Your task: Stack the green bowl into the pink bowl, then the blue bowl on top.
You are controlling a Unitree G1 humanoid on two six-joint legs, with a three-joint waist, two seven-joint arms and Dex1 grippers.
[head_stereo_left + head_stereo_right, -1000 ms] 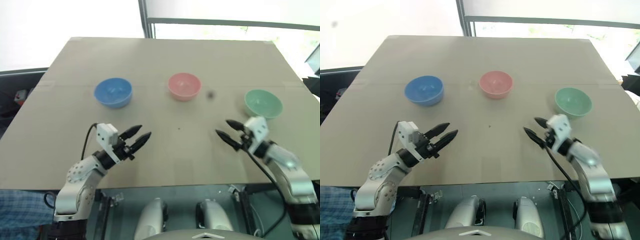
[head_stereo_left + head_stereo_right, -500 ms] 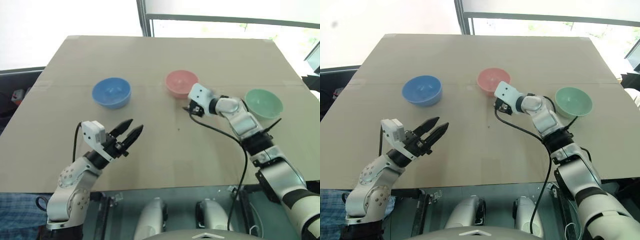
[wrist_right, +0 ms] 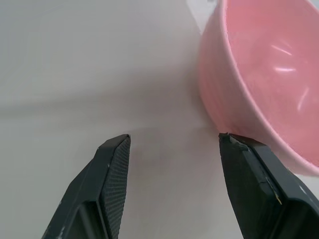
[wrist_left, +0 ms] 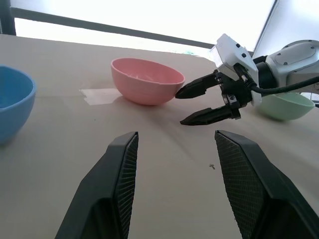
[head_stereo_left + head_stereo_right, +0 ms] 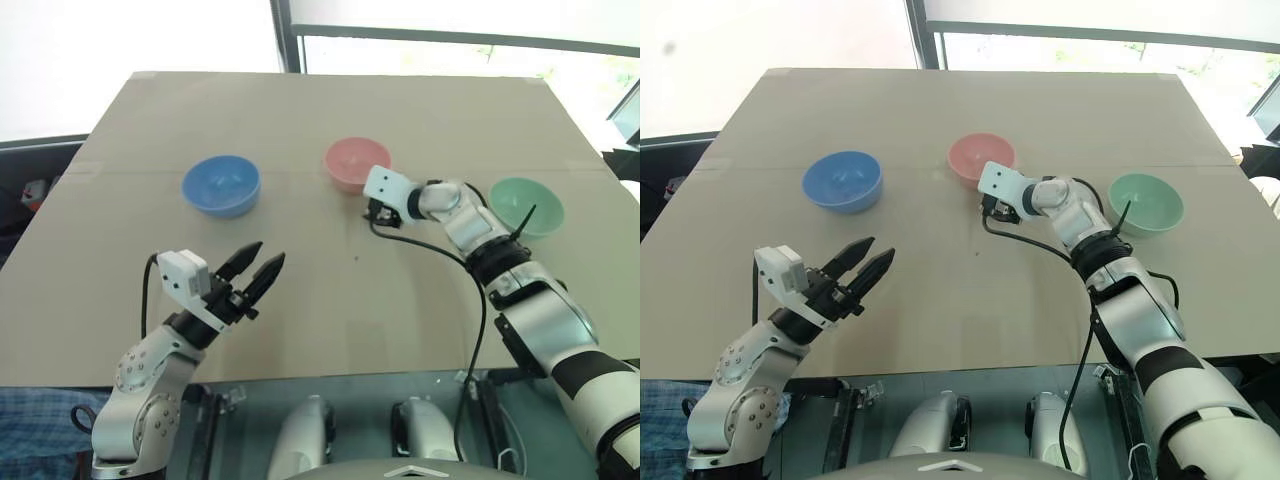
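Three bowls stand in a row across the tan table. The blue bowl (image 5: 221, 185) is on the left, the pink bowl (image 5: 355, 163) in the middle and the green bowl (image 5: 527, 206) on the right, all upright and empty. My right gripper (image 5: 376, 212) reaches in from the right and hangs open and empty just in front of the pink bowl (image 3: 264, 84), its fingertips (image 4: 194, 89) close beside the bowl's wall. My left gripper (image 5: 258, 268) hovers open over the near left of the table, holding nothing and well short of the blue bowl (image 4: 12, 102).
The table (image 5: 330, 320) ends in a near edge just below my arms and in a far edge by the window frame (image 5: 285, 35). A black cable (image 5: 470, 275) loops from my right wrist over the table. A strip of clear tape (image 4: 97, 94) lies by the pink bowl.
My right arm has swung from the near right of the table across to the pink bowl, past the green bowl. My left gripper has pulled back slightly. Only the pink bowl has moved, slightly back and to the left.
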